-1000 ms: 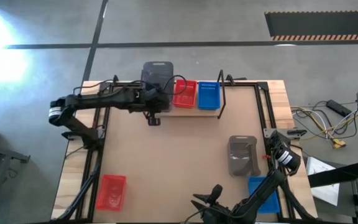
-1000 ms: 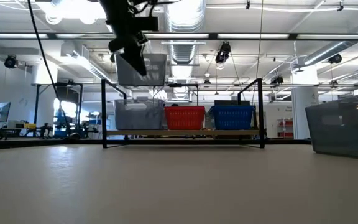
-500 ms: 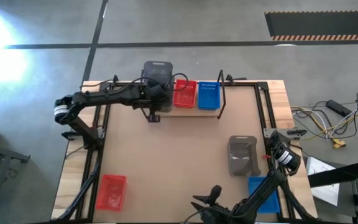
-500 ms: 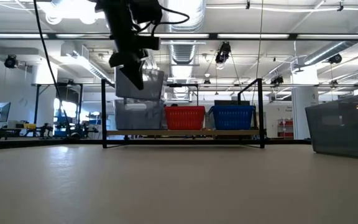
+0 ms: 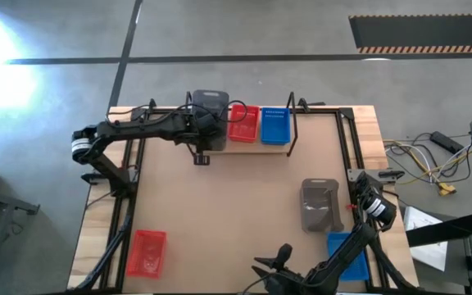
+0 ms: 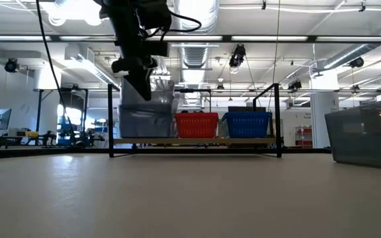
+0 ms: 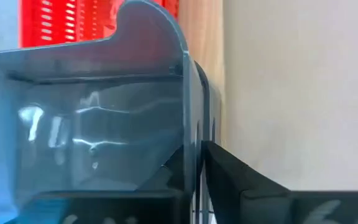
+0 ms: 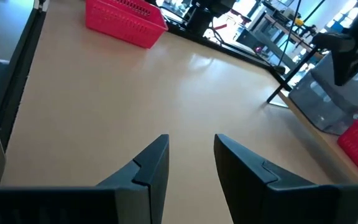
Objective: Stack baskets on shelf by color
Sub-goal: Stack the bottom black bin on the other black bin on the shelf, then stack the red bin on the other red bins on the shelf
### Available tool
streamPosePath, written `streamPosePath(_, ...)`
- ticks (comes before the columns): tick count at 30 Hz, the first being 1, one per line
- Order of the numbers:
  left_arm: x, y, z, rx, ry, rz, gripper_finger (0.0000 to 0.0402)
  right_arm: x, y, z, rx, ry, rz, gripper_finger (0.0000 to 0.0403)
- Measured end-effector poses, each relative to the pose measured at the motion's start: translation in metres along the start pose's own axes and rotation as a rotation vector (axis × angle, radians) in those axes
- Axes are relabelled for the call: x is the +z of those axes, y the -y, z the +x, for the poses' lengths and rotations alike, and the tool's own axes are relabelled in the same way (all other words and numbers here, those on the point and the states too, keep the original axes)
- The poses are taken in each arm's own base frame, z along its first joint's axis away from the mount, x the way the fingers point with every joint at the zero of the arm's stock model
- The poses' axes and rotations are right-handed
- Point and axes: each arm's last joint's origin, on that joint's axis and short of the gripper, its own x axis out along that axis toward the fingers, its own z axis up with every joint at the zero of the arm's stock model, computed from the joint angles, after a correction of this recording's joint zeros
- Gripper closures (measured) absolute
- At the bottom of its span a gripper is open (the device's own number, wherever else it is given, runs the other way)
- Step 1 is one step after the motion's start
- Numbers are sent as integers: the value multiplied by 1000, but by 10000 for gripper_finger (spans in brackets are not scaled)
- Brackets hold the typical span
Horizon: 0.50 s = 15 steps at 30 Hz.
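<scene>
While the left gripper (image 6: 139,84) remains clamped on the near wall of a translucent dark grey solid-walled plastic basket (image 6: 149,99), that basket has dropped over the last second from well above the shelf into the grey basket already standing at the left end; it now sits nested there, slightly tilted and not fully seated. Support: the shelf (image 5: 279,148), a light wooden plank in a thin black wire frame, at the table's far edge. Alongside on the plank: red perforated basket (image 5: 242,124), then blue perforated basket (image 5: 275,124). Judged status: grey stack nearly two high; release pending. Loose stock on the tabletop: grey basket (image 5: 320,204), blue basket (image 5: 348,254), red basket (image 5: 147,252). Right gripper (image 8: 191,158): parked at the near right, fingers apart, holding nothing.
</scene>
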Motion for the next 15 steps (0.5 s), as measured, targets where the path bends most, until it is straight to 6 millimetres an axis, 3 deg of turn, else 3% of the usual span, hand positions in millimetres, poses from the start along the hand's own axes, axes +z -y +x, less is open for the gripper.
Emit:
streamPosePath(9, 1, -2, -3, -14, 20, -14, 293, 0, 0, 0, 0, 0, 0, 282)
streamPosePath(15, 2, -8, -26, 11, 84, -78, 265, 0, 0, 0, 0, 0, 0, 282)
